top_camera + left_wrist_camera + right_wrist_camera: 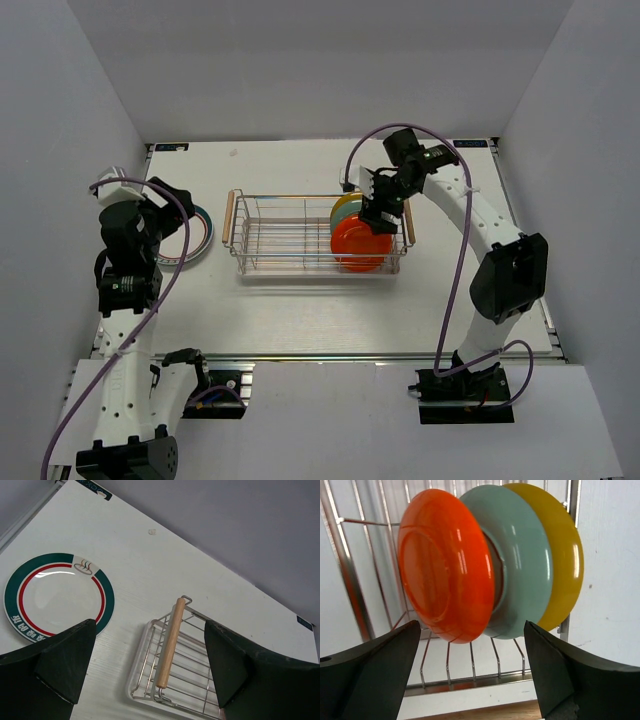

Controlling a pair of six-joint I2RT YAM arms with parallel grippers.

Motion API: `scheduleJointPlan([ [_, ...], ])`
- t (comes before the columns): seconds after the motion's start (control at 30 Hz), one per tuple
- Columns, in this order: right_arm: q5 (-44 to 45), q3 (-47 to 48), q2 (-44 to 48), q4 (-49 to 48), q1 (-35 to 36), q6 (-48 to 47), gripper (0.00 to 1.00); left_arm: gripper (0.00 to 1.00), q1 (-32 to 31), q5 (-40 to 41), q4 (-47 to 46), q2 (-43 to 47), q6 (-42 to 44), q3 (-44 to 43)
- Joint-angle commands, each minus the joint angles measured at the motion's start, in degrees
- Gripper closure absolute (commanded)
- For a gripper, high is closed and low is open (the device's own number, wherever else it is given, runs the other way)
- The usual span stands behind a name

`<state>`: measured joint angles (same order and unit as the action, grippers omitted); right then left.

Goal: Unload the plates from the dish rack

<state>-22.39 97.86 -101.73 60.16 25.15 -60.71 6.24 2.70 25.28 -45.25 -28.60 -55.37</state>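
The silver wire dish rack (290, 238) stands mid-table. Three small plates stand on edge at its right end: orange (360, 245), teal (347, 213) and yellow (343, 202). In the right wrist view the orange plate (445, 565) is on the left, then the teal (525, 560), then the yellow (565, 555). My right gripper (383, 212) is open and empty just above them, with its jaws (472, 675) wide on either side. A white plate with a dark green rim and red ring (57, 597) lies flat left of the rack. My left gripper (172, 212) hovers open and empty by it.
The rack's left wooden handle (170, 642) shows between my left fingers. The right handle (470, 712) lies just under my right gripper. Grey walls close in the white table (300, 320) at the back and both sides.
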Motion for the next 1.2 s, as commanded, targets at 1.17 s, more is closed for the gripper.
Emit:
scheduleJointPlan([
  [1.17,-3.01,-3.82,0.75,2.51,2.01,0.15,0.11,0.02,-0.09,-0.94,-0.67,0.34,0.56,1.5],
])
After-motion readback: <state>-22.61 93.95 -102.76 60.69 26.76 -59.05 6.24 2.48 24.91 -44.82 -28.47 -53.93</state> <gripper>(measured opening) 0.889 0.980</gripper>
